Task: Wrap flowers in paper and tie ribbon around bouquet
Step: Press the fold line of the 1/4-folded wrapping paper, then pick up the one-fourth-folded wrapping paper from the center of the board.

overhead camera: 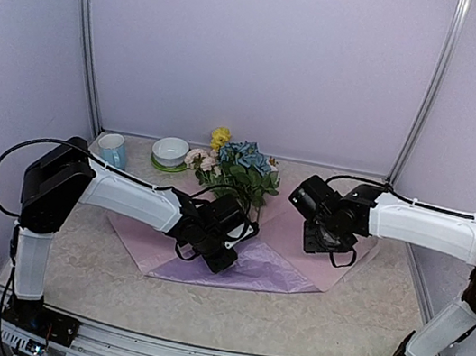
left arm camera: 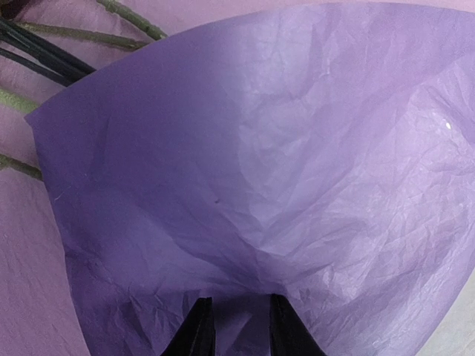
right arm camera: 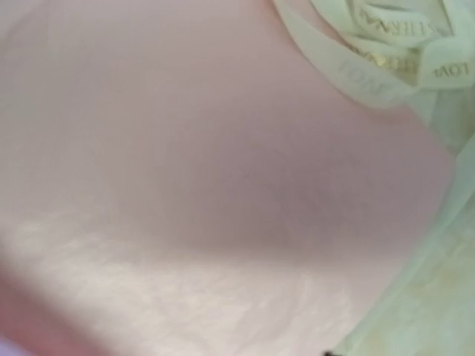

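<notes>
Spread flat near table centre: the paper [overhead camera: 287, 241], 1 lilac flap folded up and over at its near edge. On its far corner: the flowers [overhead camera: 241, 168], heads away from the arms, green stems [left arm camera: 130, 13] showing past the flap's edge. Low at that flap: left gripper [left arm camera: 241, 334], 2 fingertips a narrow gap apart, paper filling the gap; cannot tell if pinched. Over the paper's right side: right gripper [overhead camera: 329, 246], jaws hidden, cannot tell. Bunched at the pink sheet's edge in the right wrist view: the ribbon [right arm camera: 375, 48]. Left of the flowers: white bowl [overhead camera: 171, 148], blue cup [overhead camera: 113, 150].
</notes>
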### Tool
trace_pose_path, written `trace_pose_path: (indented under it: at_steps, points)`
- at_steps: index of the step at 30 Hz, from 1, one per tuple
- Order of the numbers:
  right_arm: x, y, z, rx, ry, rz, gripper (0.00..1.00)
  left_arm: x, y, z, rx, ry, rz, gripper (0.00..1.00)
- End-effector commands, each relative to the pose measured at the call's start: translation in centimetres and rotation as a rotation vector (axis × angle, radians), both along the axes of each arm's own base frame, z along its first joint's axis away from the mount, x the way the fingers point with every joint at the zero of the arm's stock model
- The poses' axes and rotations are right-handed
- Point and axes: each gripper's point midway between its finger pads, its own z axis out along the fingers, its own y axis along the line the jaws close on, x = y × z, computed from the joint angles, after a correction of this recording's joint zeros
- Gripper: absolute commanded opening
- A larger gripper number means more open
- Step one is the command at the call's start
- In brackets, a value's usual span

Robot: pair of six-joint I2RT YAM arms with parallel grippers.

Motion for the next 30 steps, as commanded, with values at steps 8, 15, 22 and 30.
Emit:
trace_pose_path:
  at_steps: [8, 15, 22, 30]
  points:
    - [-8.9, 0.2, -5.5, 0.309, 0.383, -0.243, 0.9, -1.3, 0.2, -0.5, -0.011, 0.047, -0.055, 0.27]
    - [-8.3, 1.7, -7.3, 0.405, 0.422, -0.308, 0.81, -1.3, 0.1, -0.4, -0.017, 0.051, -0.054, 0.27]
    - [-8.8, 0.2, -10.2, 0.508, 0.484, -0.419, 0.72, -1.5, 0.2, -0.5, -0.018, 0.059, -0.053, 0.27]
    - [-8.2, -0.5, -11.7, 0.507, 0.479, -0.472, 0.67, -1.7, 0.3, -0.7, -0.016, 0.068, -0.053, 0.27]
